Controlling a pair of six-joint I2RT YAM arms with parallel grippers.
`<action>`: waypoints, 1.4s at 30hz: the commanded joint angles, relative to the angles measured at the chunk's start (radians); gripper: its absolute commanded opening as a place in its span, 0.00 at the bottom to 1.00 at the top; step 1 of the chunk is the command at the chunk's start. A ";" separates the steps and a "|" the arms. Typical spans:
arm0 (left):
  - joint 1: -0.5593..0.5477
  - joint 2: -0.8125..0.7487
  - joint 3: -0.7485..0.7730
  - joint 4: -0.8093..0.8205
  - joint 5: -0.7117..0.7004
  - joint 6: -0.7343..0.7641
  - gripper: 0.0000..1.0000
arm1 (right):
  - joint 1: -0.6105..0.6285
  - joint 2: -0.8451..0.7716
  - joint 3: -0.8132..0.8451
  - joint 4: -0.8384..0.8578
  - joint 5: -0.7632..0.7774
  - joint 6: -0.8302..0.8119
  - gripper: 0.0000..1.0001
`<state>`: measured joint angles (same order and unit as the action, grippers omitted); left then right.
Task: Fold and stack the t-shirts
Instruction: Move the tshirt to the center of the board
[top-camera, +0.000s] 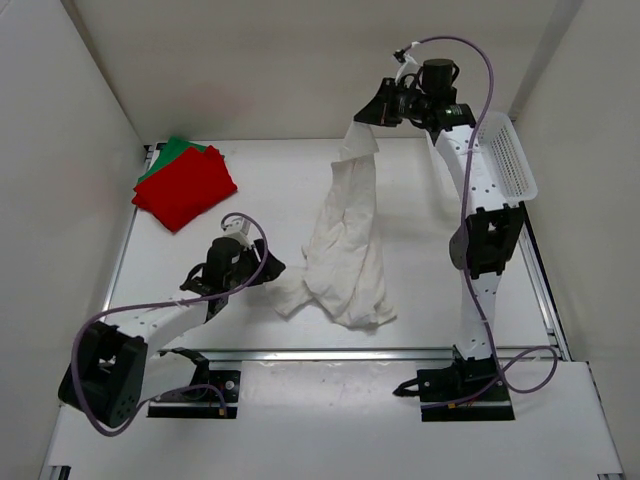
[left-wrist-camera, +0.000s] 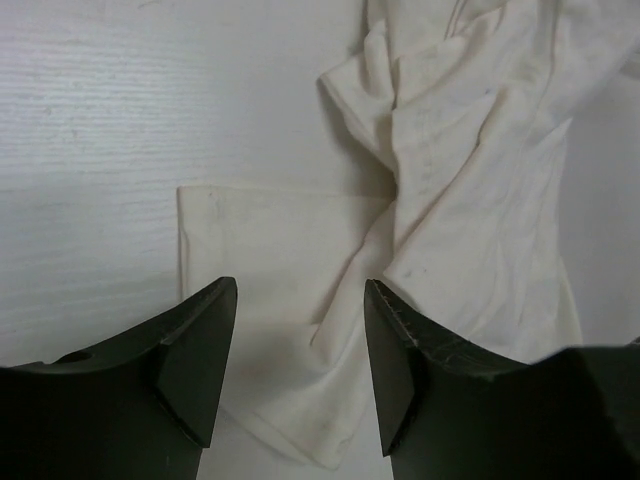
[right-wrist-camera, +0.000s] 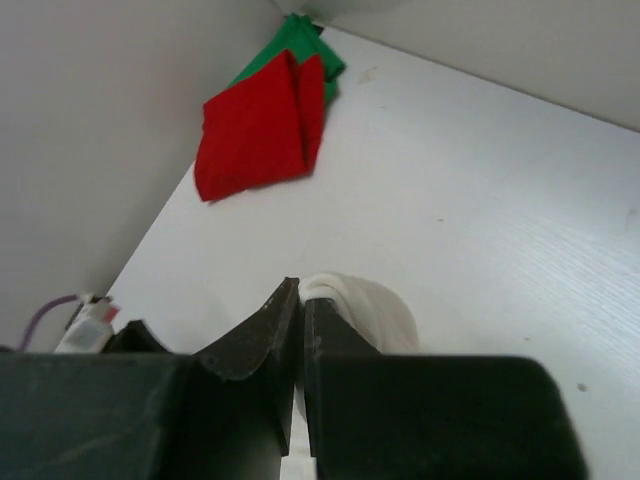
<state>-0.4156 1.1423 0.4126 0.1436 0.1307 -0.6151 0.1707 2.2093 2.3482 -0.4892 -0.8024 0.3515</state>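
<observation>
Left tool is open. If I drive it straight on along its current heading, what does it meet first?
Most likely the white t-shirt: its flat corner lies on the table directly ahead of the left tool, in line with its open jaws. How near it is, I can't judge from these views.

white t-shirt (top-camera: 345, 250): plain | red t-shirt (top-camera: 185, 188): plain | green t-shirt (top-camera: 172, 151): plain | mesh basket (top-camera: 510, 160): white
</observation>
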 joint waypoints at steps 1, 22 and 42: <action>0.011 -0.015 -0.034 0.074 -0.003 -0.034 0.64 | 0.074 -0.181 0.030 -0.104 0.009 -0.120 0.00; 0.152 -0.343 -0.136 0.011 0.095 -0.123 0.65 | -0.037 -1.045 -0.775 0.811 -0.205 0.383 0.00; -0.396 -0.035 0.058 0.010 -0.120 0.009 0.66 | 0.197 -0.536 -0.738 0.366 0.134 0.115 0.00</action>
<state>-0.7757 1.0489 0.4179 0.1577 0.0654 -0.6537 0.3424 1.6150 1.4387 -0.0803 -0.7311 0.5114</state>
